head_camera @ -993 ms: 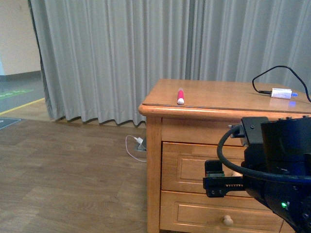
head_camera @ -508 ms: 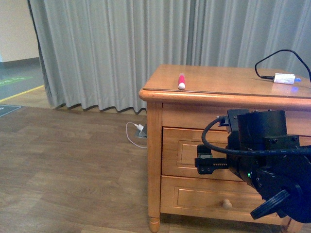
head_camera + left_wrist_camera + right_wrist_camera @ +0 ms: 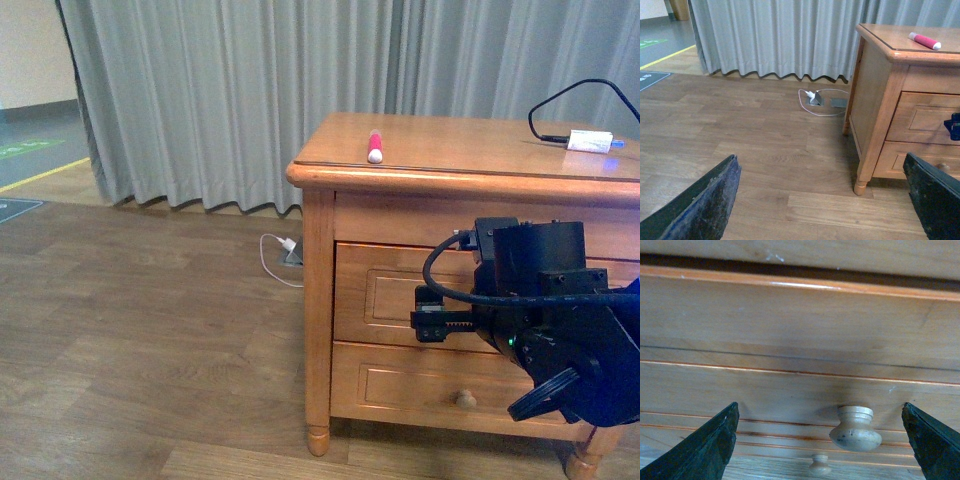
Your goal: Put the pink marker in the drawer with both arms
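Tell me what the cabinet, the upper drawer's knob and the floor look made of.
Cabinet: honey-coloured varnished wood, grain and glossy highlights showing.
Knob: paler turned wood, apparently unvarnished, slightly scuffed.
Floor: wood-look planks, laminate or timber, unclear.

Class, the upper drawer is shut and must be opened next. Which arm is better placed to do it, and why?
Right. The right tool, open, faces the drawer closely, the knob framed between its fingers; the left tool sits well away from the cabinet.

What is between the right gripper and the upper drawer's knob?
Nothing. In the right wrist view the open right gripper faces the knob directly, unobstructed, with only the bare front of the drawer around it.
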`<state>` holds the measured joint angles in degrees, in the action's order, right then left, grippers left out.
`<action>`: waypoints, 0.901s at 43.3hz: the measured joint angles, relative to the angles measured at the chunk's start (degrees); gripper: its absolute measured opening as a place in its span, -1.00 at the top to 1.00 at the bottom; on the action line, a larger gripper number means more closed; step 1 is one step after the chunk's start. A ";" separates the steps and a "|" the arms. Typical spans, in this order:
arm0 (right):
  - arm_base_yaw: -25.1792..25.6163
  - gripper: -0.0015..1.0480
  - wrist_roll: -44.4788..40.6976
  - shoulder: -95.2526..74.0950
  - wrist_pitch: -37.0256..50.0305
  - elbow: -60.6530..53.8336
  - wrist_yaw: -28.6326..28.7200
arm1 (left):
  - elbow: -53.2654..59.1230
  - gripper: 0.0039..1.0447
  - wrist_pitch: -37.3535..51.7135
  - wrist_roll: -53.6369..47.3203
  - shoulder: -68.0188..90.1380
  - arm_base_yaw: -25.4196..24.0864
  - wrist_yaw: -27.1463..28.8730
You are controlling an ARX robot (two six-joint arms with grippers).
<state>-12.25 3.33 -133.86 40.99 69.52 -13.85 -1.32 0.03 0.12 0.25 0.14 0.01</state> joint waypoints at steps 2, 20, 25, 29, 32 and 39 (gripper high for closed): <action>0.09 -0.84 -0.04 -0.22 0.00 0.09 -0.04 | 0.00 -0.89 0.00 0.00 0.00 0.00 0.00; 1.20 0.08 -0.26 -1.57 -0.46 0.92 -1.70 | 0.00 -0.89 0.00 0.00 0.00 0.00 0.00; 1.27 0.45 -0.31 -1.60 -0.59 0.92 -1.68 | 0.00 -0.89 0.00 0.00 0.00 0.00 0.00; 1.27 0.55 -0.52 -1.60 -1.03 0.92 -1.79 | 0.00 -0.89 0.00 0.00 0.00 0.00 0.00; 1.27 0.55 -0.50 -1.57 -1.25 0.92 -1.90 | 0.00 -0.89 0.00 0.00 0.00 0.00 0.00; 1.38 0.55 0.13 -1.14 -1.01 0.24 -1.51 | 0.00 -0.89 0.00 0.00 0.00 0.00 0.00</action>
<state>-10.87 3.46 -135.00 39.99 69.76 -15.35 -1.32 0.03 0.12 0.25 0.14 0.01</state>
